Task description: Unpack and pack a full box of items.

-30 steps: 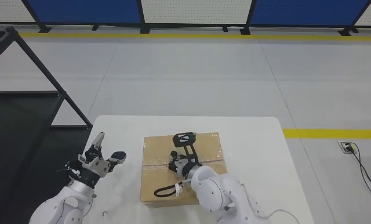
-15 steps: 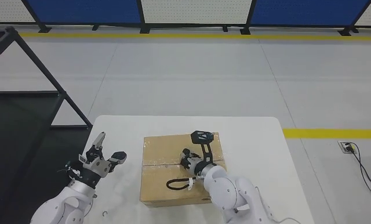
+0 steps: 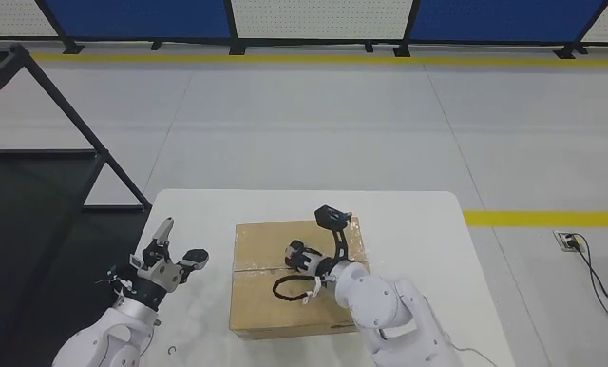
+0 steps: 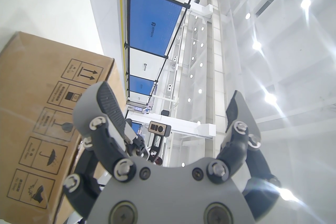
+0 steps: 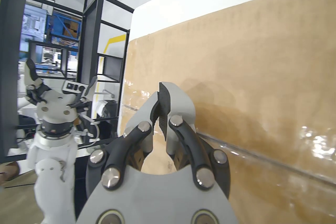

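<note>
A closed cardboard box (image 3: pixel 261 243) stands in the middle of the white table (image 3: pixel 418 224), its top flaps sealed by a strip of clear tape (image 5: pixel 262 154). My right gripper (image 3: pixel 296 256) hovers low over the box top close to the tape seam; in the right wrist view the gripper (image 5: pixel 160 104) is shut with nothing between its pads. My left gripper (image 3: pixel 176 253) is off the box's left side, apart from it. In the left wrist view it (image 4: pixel 170 101) stands open and empty, pointing upward, with the box's printed side wall (image 4: pixel 39 104) beside it.
A black metal rack (image 3: pixel 57 129) stands left of the table. A small metal hook (image 3: pixel 172 349) lies near the table's front left edge. Bare table runs right of the box and behind it.
My right gripper has stayed over about the same spot on the box top, by the tape seam. The left arm has not moved.
</note>
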